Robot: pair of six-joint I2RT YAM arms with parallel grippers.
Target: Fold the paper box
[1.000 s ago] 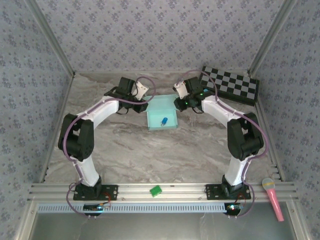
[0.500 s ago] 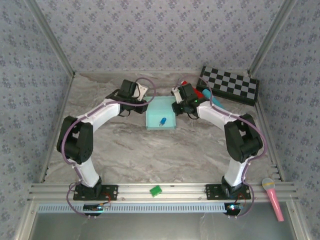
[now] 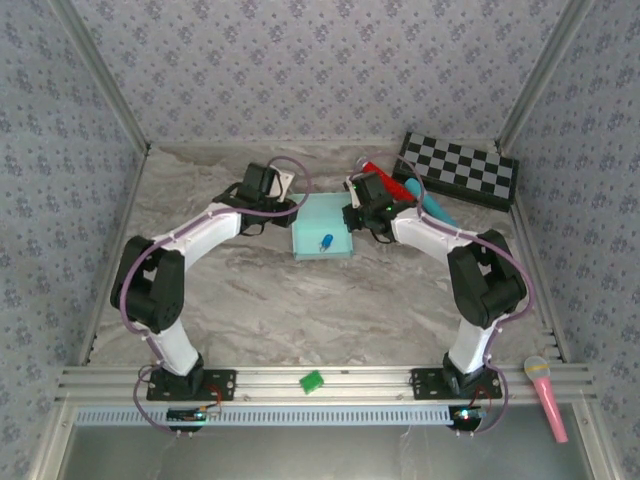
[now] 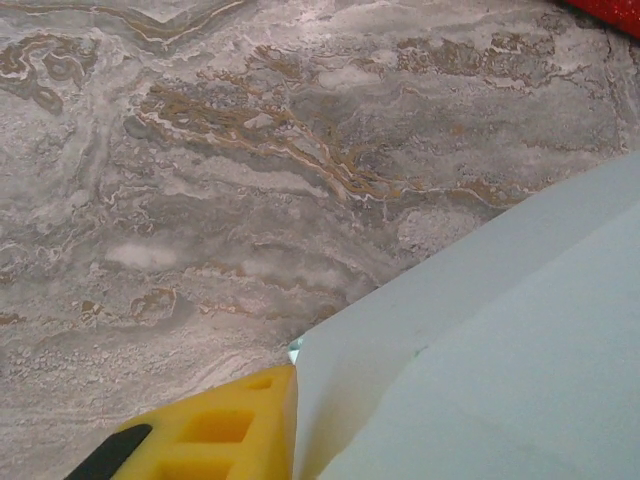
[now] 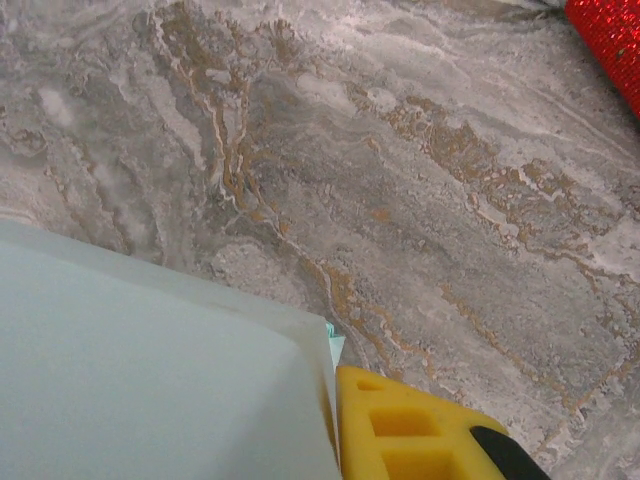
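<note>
The paper box (image 3: 322, 218) is a pale sky-blue open tray on the marble table, mid-back. My left gripper (image 3: 289, 208) is at its left wall and my right gripper (image 3: 352, 213) at its right wall. In the left wrist view a yellow finger (image 4: 225, 425) lies flat against the outside of the box wall (image 4: 470, 330); the other finger is hidden behind the card. The right wrist view mirrors this, with a yellow finger (image 5: 405, 430) pressed to the outside of the wall (image 5: 160, 370) near a corner and its partner hidden inside.
A blue marker (image 3: 327, 242) lies inside the box. Behind the right gripper are a red object (image 3: 371, 167), a teal object (image 3: 420, 196) and a checkerboard (image 3: 462, 170). A green block (image 3: 312, 381) and a pink microphone (image 3: 545, 395) lie on the near rail.
The right gripper has turned in against the box's right wall, which now stands straighter. The left wrist has shifted slightly. The box has stayed in place.
</note>
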